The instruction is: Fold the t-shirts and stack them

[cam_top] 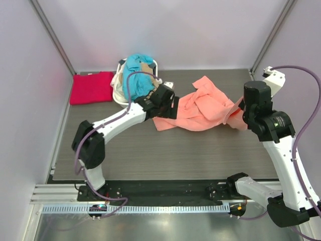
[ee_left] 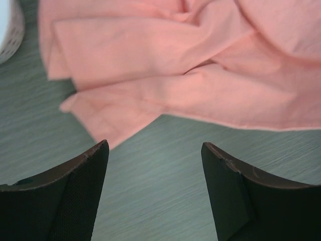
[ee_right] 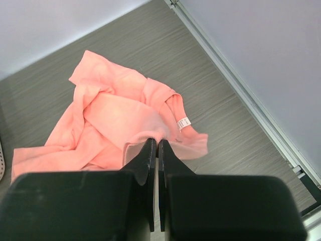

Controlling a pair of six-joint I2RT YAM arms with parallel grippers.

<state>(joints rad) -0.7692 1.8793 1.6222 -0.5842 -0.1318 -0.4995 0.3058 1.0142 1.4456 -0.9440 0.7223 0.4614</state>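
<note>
Shirts all plain: salmon-pink t-shirt (cam_top: 200, 108), crimson red t-shirt (cam_top: 91, 87), teal blue t-shirt (cam_top: 135, 65), beige t-shirt (cam_top: 148, 66); laundry basket (cam_top: 119, 89) white, dot-perforated; table (cam_top: 175, 150) dark grey, fine linear grain; neck tag (ee_right: 184, 123) white.

The left arm (cam_top: 118, 119) and right arm (cam_top: 284, 150) have white shells, black joints and purple cables (cam_top: 131, 83). The left pincer (ee_left: 155, 150) and right pincer (ee_right: 158, 144) have matte black wedge-shaped fingers (ee_left: 80, 193).

Four shirts — one pink (cam_top: 200, 108), one red (cam_top: 91, 86), one teal (cam_top: 136, 68), one beige (cam_top: 147, 66) — plus one basket (cam_top: 122, 62) and two arms (cam_top: 115, 120) (cam_top: 283, 145).

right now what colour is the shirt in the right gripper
Salmon-pink shirt; right wrist view shows it best.
</note>
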